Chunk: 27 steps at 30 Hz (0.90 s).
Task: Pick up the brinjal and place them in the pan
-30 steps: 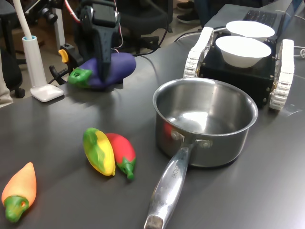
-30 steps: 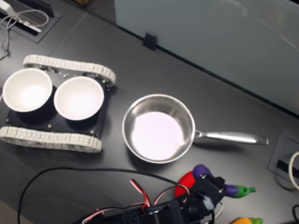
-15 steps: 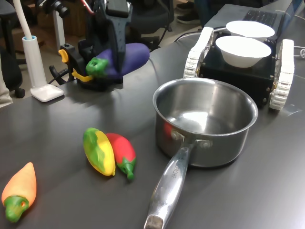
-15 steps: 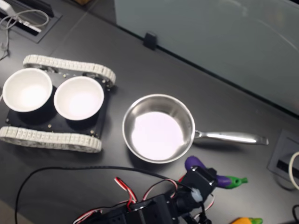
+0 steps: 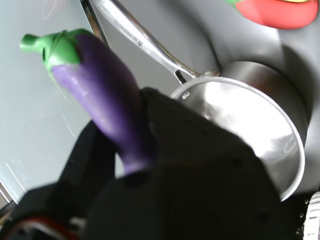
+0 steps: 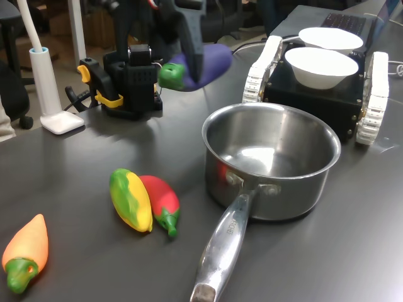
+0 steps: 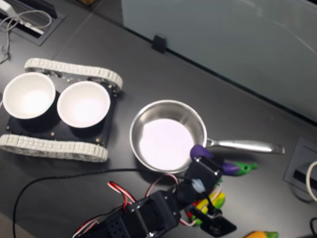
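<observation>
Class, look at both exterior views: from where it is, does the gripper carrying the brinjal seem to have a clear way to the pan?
Probably yes. The gripper, shut on the brinjal, hangs raised beside the pan. The pan is open and empty, with nothing between them.

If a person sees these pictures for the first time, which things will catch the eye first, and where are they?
The purple brinjal stands out first: the gripper holds it in the air, behind the pan's rim at the first exterior view's left. Next comes the shiny pan, empty at the middle of the dark table, its handle toward the camera. Bright toy vegetables lie at that pan's left in the first exterior view.
</observation>
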{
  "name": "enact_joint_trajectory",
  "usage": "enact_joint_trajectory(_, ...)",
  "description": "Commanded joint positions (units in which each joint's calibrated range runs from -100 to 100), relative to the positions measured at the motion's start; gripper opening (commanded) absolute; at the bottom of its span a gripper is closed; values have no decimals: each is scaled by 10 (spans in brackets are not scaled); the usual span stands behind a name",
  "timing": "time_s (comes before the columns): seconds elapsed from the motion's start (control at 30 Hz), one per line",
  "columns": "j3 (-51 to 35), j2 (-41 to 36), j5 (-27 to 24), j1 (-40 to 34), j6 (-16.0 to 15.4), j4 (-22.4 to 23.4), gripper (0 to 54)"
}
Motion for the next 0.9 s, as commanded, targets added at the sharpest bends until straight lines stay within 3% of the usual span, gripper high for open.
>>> enact_joint_trajectory(0.0,-5,-61,-13,-63,22,-45,1)
enact_joint_trajectory(0.43,39,-72,-48,-209,66,-46,1)
enact_joint_trajectory(0.87,127,-77,-57,-232,71,-81,1)
